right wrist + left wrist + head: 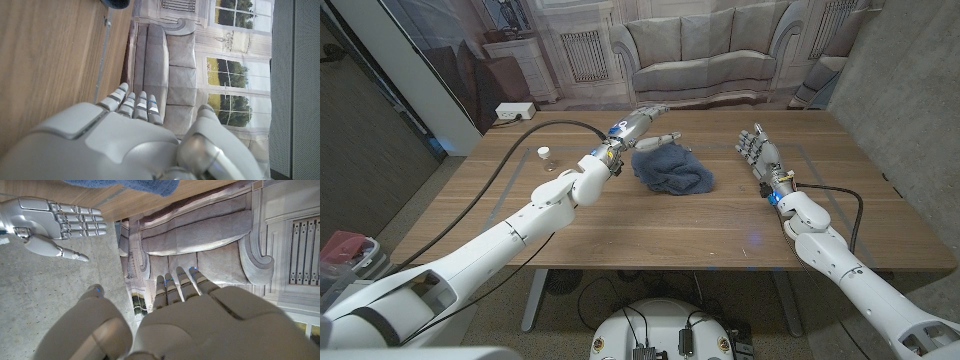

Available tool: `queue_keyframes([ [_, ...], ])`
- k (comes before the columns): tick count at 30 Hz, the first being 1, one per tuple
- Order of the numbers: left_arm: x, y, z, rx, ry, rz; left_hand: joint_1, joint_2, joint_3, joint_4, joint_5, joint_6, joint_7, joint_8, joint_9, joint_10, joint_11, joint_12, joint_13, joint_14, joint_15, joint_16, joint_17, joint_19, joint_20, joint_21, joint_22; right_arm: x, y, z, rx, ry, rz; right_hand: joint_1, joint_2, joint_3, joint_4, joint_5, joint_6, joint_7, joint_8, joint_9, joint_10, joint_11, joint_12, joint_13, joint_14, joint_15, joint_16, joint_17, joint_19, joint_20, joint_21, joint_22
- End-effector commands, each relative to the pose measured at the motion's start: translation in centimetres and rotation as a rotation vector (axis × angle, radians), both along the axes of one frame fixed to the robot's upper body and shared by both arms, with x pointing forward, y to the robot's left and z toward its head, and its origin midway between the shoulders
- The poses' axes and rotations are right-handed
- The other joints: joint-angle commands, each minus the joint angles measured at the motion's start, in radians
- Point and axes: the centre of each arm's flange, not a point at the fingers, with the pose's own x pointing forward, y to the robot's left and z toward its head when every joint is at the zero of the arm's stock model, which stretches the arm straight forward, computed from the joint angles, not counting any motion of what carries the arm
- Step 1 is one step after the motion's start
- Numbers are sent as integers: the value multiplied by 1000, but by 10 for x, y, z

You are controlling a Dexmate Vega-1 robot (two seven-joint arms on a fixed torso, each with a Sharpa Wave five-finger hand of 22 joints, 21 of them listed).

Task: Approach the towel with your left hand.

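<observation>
The crumpled dark blue cloth towel (671, 170) was seen lying in a loose heap on the brown wooden tabletop (650, 230), a little behind its middle in the head view. The left hand (642, 125), silver and jointed at the end of a white arm, was found well above the left part of the towel, not touching the cloth. Its fingers (660, 110) were stretched out and apart, with nothing held in them. In the left wrist view the palm side of the left hand (200, 315) was shown with straight fingers, and a blue fold of the towel (145, 186) was seen at the tabletop's edge.

The right hand (757, 150) was seen well apart from the towel, over the right part of the tabletop, palm upright, fingers extended and spread, nothing gripped. The right hand (47, 225) was also caught in the left wrist view, fingers straight.

A small white round cap-like object (544, 153) was noted on the tabletop to the left, near a black cable (510, 165) curving across the wood.
</observation>
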Motion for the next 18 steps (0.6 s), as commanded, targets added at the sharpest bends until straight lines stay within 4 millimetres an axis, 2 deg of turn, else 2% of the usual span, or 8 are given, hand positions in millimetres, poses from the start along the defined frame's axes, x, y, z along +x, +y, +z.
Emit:
queue_keyframes([
  [1,9,-7,-4,25,27,9,10,1,-3,3,7,8,-3,-2,4,1,-6,0,5,3,-30,1,5,5,-33,-3,3,-1,0,-2,10,-1,3,3,7,-4,-3,4,13,-5,7,5,15,-4,4,1,11,-4,-5,2,11,-20,2,4],
  [14,17,-10,-9,36,35,29,13,4,-5,3,8,13,-7,-1,4,1,-9,-1,5,-3,-32,-1,5,2,-37,-4,3,-1,3,-4,7,1,6,4,8,-5,-3,4,18,-4,7,5,18,-6,4,1,9,-4,-6,2,12,-21,1,4],
  [18,21,-10,-12,33,46,33,15,5,-6,3,8,20,-13,1,4,4,-18,0,5,-2,-38,-1,4,2,-37,-4,3,-2,3,-4,7,0,5,4,8,-5,-4,4,17,-4,7,5,18,-5,4,1,9,-3,-6,2,11,-21,1,4],
])
